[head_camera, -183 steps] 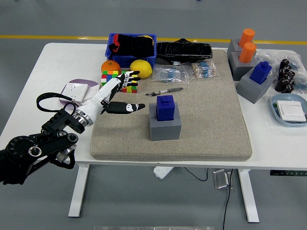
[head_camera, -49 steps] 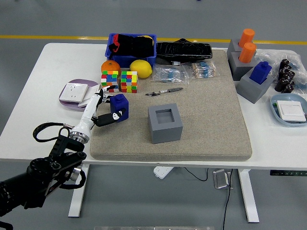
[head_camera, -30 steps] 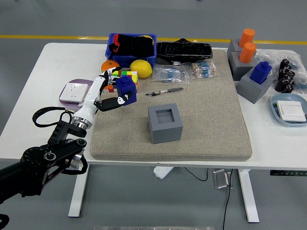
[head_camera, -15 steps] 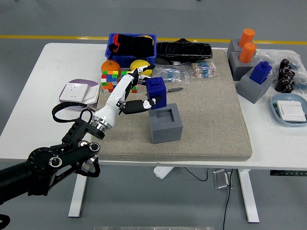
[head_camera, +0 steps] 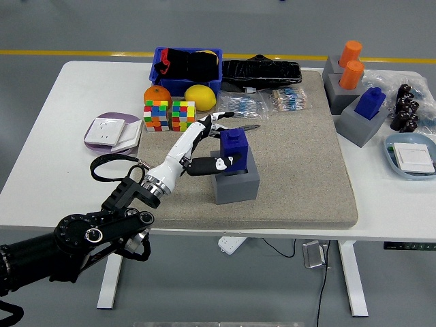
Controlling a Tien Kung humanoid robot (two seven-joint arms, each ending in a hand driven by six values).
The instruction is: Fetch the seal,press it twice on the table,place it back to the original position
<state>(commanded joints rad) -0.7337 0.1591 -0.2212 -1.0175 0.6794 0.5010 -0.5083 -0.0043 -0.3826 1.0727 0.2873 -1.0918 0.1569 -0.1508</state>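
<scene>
The blue seal (head_camera: 234,152) stands upright in the recess of the grey block holder (head_camera: 236,178) in the middle of the tan mat (head_camera: 300,170). My left hand (head_camera: 214,146) reaches in from the lower left and is shut on the seal, thumb at its front and the other fingers behind it. My right arm is out of view.
Two colour cubes (head_camera: 169,114), an orange (head_camera: 156,94), a lemon (head_camera: 200,97) and a blue bin (head_camera: 187,67) lie behind my hand. A pen (head_camera: 240,128) lies just behind the holder. Other grey holders with blue (head_camera: 368,103) and orange (head_camera: 351,73) seals stand at the right.
My left hand carried the blue seal from the mat's left side, up and rightward, and lowered it into the grey holder.
</scene>
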